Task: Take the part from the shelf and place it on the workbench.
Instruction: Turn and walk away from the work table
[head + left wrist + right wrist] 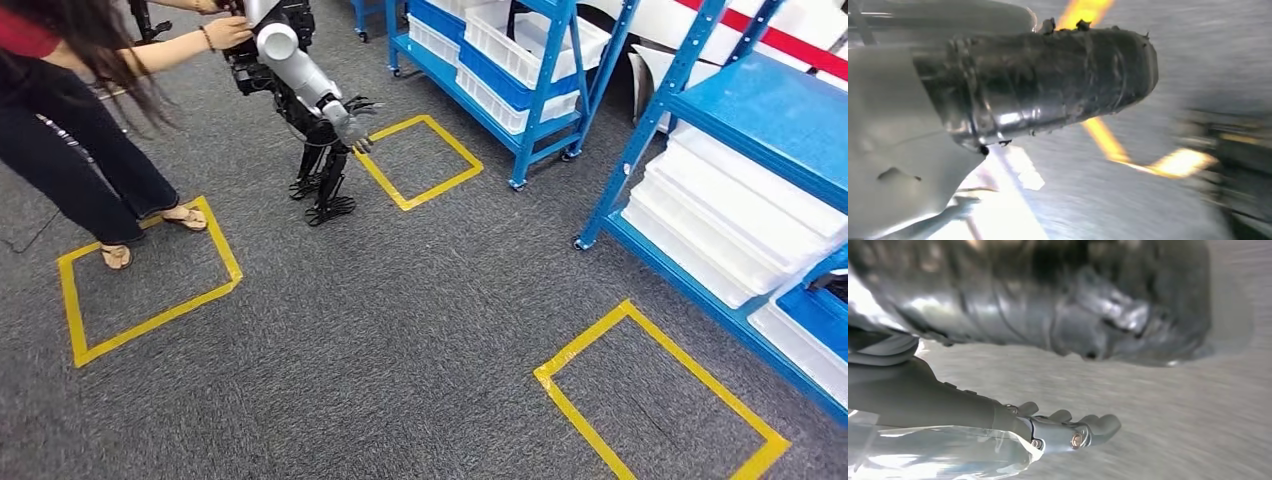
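In the right wrist view my right hand [1063, 432] reaches in from the lower left with its fingers [1105, 424] stretched out loosely, side by side. Nothing is in them, and blurred grey carpet [1173, 415] lies beyond. In the left wrist view my left hand [893, 150] is only a pale grey blur at the left edge, so I cannot tell whether it is spread or closed. From my head view, a blue metal shelf rack [730, 110] stands along the right edge, stacked with white plastic bins [740, 220]. A second blue shelf rack [520, 90] with more white bins stands at upper centre. I cannot make out the part in any bin. Three squares of yellow floor tape mark the carpet: one at lower left [75, 300], one at upper centre [440, 190] and one at lower right [590, 350]. At upper left a person in dark trousers [70, 150] stands on the lower-left square and rests a hand on a silver-armed humanoid figure [300, 80].
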`<act>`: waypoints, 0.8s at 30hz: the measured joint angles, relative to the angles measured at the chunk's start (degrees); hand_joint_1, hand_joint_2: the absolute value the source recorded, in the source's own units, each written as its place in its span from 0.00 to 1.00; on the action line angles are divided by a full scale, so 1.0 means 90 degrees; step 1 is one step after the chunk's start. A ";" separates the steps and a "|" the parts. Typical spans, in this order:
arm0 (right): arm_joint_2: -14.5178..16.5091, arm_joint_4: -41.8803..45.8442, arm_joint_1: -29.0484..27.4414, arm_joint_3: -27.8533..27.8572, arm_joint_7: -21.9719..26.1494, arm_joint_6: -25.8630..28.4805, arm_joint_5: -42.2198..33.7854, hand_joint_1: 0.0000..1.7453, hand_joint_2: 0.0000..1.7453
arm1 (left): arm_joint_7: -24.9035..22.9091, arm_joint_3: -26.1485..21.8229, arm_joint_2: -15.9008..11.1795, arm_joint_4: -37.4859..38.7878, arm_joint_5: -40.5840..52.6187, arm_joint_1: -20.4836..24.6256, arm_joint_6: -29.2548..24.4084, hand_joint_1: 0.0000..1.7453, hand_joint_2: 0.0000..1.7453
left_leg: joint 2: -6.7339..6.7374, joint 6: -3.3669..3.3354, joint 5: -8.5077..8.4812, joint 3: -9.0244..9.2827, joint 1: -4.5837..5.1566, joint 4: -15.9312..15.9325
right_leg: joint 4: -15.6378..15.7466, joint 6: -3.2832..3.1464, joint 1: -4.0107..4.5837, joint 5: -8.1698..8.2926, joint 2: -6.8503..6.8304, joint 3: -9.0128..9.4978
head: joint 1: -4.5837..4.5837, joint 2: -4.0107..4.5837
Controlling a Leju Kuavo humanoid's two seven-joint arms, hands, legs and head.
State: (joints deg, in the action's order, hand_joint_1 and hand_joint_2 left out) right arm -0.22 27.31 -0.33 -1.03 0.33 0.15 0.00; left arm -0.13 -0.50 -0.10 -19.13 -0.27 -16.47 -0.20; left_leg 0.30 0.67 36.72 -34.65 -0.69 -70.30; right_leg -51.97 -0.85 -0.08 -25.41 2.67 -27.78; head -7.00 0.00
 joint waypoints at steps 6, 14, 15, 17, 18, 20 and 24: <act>0.0020 0.0187 -0.0229 0.0002 -0.0037 0.0000 0.0000 0.00 0.00 | 0.0033 0.0002 -0.0028 0.0214 0.0001 0.0223 -0.0004 0.00 0.00 | -0.0426 0.0052 -0.0987 0.0550 -0.0093 0.1487 | -0.0113 0.0155 -0.0063 -0.0080 0.0413 -0.0062 | -0.0023 0.0000; 0.0043 -0.0858 -0.1671 -0.0001 -0.0084 0.0000 0.0000 0.00 0.00 | 0.0066 0.0007 0.0069 -0.0826 0.0001 0.1629 -0.0009 0.00 0.00 | -0.0103 -0.0252 -0.1026 0.0696 -0.0046 0.1780 | -0.1420 0.0391 -0.0100 -0.0819 -0.0078 -0.0750 | 0.0037 0.0000; 0.0036 -0.1009 -0.1778 -0.0001 -0.0083 0.0000 0.0000 0.00 0.00 | 0.0063 0.0006 0.0072 -0.0971 0.0001 0.1736 -0.0008 0.00 0.00 | -0.0037 -0.0267 -0.1013 0.0701 -0.0028 0.1778 | -0.1856 0.0399 -0.0100 -0.0985 -0.0163 -0.0973 | 0.0038 0.0000; 0.0021 -0.1249 -0.1922 0.0000 -0.0082 0.0000 0.0000 0.00 0.00 | 0.0054 0.0007 0.0072 -0.1193 0.0001 0.1853 -0.0007 0.00 0.00 | 0.0097 -0.0275 -0.0979 0.0726 0.0001 0.1777 | -0.2100 0.0383 -0.0092 -0.0964 -0.0231 -0.1111 | 0.0039 0.0000; 0.0018 -0.1308 -0.1937 -0.0001 -0.0080 0.0000 0.0000 0.00 0.00 | 0.0046 0.0007 0.0072 -0.1247 0.0001 0.1852 -0.0006 0.00 0.00 | 0.0163 -0.0272 -0.0959 0.0755 0.0012 0.1777 | -0.1831 0.0351 -0.0077 -0.0779 -0.0271 -0.0980 | 0.0040 0.0000; 0.0011 -0.1330 -0.1788 -0.0001 -0.0069 0.0000 0.0000 0.00 0.00 | 0.0029 0.0009 0.0078 -0.1265 0.0001 0.1711 -0.0005 0.00 0.00 | 0.0322 -0.0255 -0.0907 0.0823 0.0025 0.1779 | -0.0897 0.0218 0.0005 -0.0334 -0.0574 -0.0504 | 0.0043 0.0000; -0.0002 -0.1125 -0.1256 -0.0001 -0.0017 0.0000 0.0000 0.00 0.00 | 0.0021 0.0012 0.0096 -0.1106 0.0001 0.1262 -0.0002 0.00 0.00 | 0.0658 -0.0156 -0.0818 0.0922 0.0043 0.1797 | -0.0183 0.0092 0.0115 -0.0096 -0.0889 -0.0154 | 0.0026 0.0000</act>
State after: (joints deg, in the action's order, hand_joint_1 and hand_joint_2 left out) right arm -0.23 17.18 -11.63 -1.03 0.18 0.15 0.00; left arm 0.06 -0.39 0.76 -29.09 -0.26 -5.11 -0.22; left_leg 6.22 -0.73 29.36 -26.36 -0.30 -54.13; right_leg -53.61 -0.02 0.95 -26.28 -5.33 -29.16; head -6.77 0.00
